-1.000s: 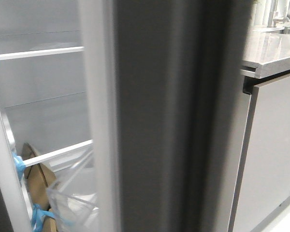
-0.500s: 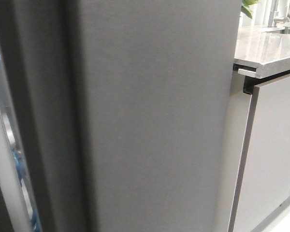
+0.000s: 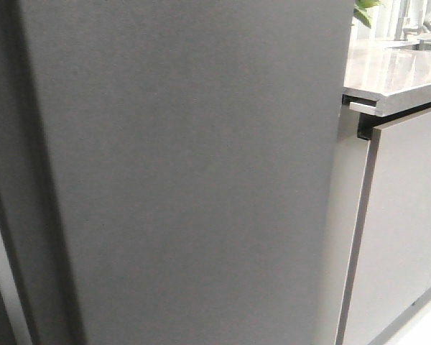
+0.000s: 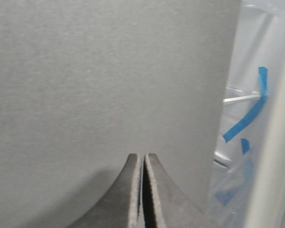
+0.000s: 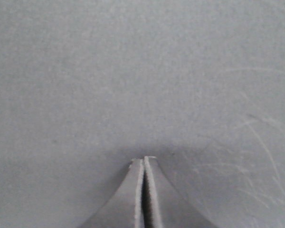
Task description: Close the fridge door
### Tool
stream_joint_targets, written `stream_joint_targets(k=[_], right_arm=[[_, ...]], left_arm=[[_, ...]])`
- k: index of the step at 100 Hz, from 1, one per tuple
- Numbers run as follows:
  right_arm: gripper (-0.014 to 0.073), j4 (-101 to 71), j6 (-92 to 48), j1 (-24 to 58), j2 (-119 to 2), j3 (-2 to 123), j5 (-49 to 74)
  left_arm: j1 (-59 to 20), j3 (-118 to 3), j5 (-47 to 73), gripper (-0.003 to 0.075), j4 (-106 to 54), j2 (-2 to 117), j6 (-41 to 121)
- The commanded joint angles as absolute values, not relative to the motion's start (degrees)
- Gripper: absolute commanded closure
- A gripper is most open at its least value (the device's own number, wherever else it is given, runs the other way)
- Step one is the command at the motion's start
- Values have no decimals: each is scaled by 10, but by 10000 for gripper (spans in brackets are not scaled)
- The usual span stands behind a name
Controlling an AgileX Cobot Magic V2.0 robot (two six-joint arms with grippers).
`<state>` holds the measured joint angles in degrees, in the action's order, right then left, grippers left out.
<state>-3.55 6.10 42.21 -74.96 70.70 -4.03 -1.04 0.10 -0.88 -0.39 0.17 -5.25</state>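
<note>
Keep both clenched, empty hands, the left hand (image 4: 143,159) and right hand (image 5: 144,161), pressed flat against the fridge door (image 3: 194,180), which fills the front view beside the cabinet door (image 3: 409,215), and push evenly until its gasket seats.

matte grainy fridge door (image 3: 194,172), glossy countertop (image 3: 395,72)

The fridge door (image 3: 194,180) fills most of what I can see, a flat matte dark-grey panel with its thick edge on the left. To its right sits a pale countertop (image 3: 395,75), and under it a light-grey cabinet door (image 3: 402,223). A bit of green plant (image 3: 364,11) shows behind the counter.
</note>
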Motion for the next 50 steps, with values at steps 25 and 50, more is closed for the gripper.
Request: stream_joint_targets(k=[25, 50], right_arm=[[670, -35, 57, 417, -816, 773, -106], [670, -35, 55, 399, -832, 776, -111]], left_arm=[[-13, 17, -53, 741, -5, 13, -55], [-13, 17, -53, 741, -5, 13, -55]])
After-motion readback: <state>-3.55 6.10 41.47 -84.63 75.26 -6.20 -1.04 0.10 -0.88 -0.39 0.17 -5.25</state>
